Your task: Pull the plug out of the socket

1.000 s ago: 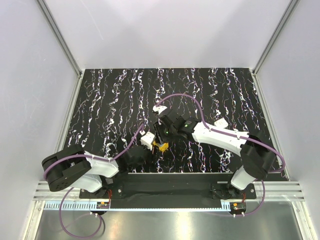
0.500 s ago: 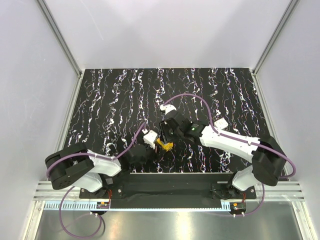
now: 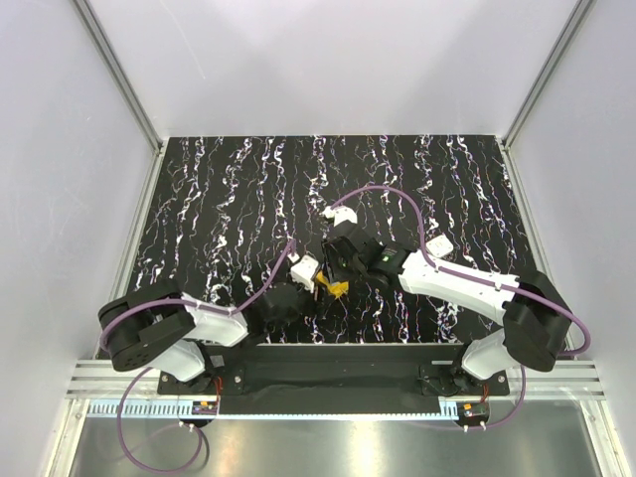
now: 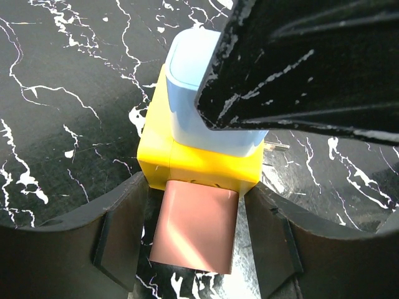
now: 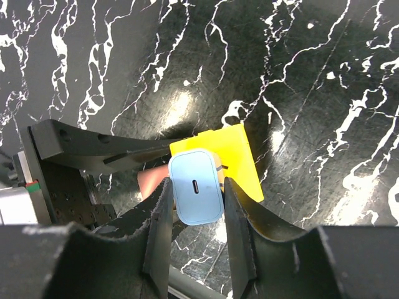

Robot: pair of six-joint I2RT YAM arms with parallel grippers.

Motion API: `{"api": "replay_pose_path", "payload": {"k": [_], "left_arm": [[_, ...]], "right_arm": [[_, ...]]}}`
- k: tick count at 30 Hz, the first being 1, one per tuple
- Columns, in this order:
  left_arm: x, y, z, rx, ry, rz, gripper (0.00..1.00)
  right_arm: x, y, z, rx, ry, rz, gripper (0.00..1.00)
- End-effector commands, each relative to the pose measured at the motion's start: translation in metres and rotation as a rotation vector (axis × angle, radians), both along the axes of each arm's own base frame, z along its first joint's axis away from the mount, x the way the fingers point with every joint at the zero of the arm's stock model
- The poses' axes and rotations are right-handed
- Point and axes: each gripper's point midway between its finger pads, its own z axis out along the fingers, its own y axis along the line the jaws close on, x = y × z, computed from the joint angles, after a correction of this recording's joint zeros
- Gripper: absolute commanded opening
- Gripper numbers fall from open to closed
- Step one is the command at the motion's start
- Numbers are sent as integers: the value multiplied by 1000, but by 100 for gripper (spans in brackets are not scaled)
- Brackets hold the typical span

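The socket (image 4: 187, 165) is a small yellow cube with a pink-brown part (image 4: 196, 227) on its near face. My left gripper (image 4: 198, 187) is shut on it, one finger on each side of the cube. The plug (image 5: 195, 187), a pale-blue rounded block, sits against the socket's top face, and my right gripper (image 5: 196, 187) is shut on it. A metal prong (image 4: 276, 147) shows between plug and socket. In the top view both grippers meet near the table's front centre, around the socket (image 3: 338, 289), just above the surface.
The black marbled table (image 3: 219, 199) is walled in white on three sides. A purple cable (image 3: 383, 191) loops over the right arm and another (image 3: 260, 288) runs along the left arm. A metal rail (image 3: 328, 383) borders the near edge.
Both grippers have shifted a little to the right with socket and plug still held between them. The left arm has stretched out and the right arm has drawn back.
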Motion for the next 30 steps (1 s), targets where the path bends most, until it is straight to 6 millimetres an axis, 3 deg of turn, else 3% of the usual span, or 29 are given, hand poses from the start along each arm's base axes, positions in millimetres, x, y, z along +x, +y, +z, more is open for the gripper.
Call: {"api": "replay_pose_path", "payload": {"k": [1,5,9,17,22,23,29,30], "left_arm": [[0,22,-30,117,48,72,0],[-3,27,-39,119,65,82,0],[-6,33,-48,126,74,90,0],[-9,32,-55,146,77,93,0],[-10,34,-54,154,64,91,0],[-10,33,-54,160,61,90,0],[-13,30,-50,161,48,80,0],[-12,29,-48,161,43,84,0]], "right_arm": [[34,21,68,173,-163,-116,0],[38,16,71,155,-180,-146,0],[39,8,90,170,-232,-157,0],[45,17,101,132,-239,-102,0],[49,21,98,110,-203,-64,0],[47,21,88,86,-166,-46,0],[51,30,83,54,-125,14,0],[49,31,74,30,-95,24,0]]}}
